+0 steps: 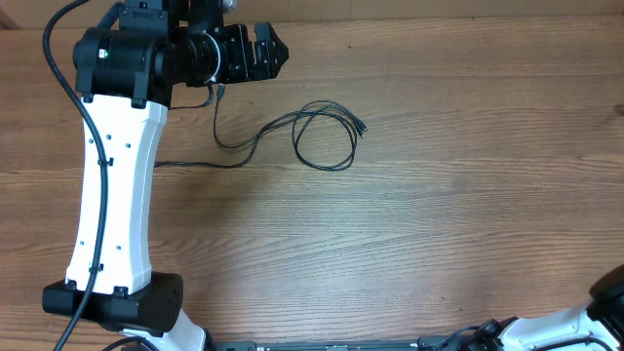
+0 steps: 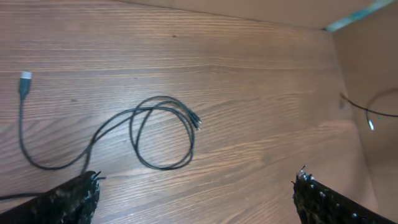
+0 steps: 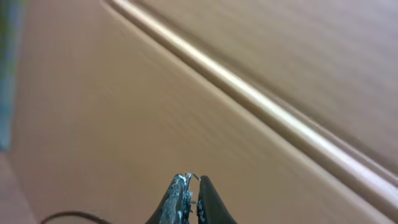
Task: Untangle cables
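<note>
Cables lie on the wooden table as thin black strands with one loose loop. Small plug tips (image 1: 361,127) point right, a USB-type plug (image 1: 220,93) lies near my left gripper, and one strand trails left under the left arm. My left gripper (image 1: 270,51) is open and empty at the far edge, up and left of the loop. In the left wrist view the loop (image 2: 161,134) and the plug (image 2: 25,81) lie ahead of the open fingers (image 2: 196,186). My right gripper (image 3: 191,185) is shut on a thin dark cable, facing a blurred brown surface.
The left arm (image 1: 112,195) stretches from the near left edge to the far edge. Part of the right arm (image 1: 604,297) shows at the near right corner. In the left wrist view a thin wire (image 2: 367,112) runs along the brown wall at right.
</note>
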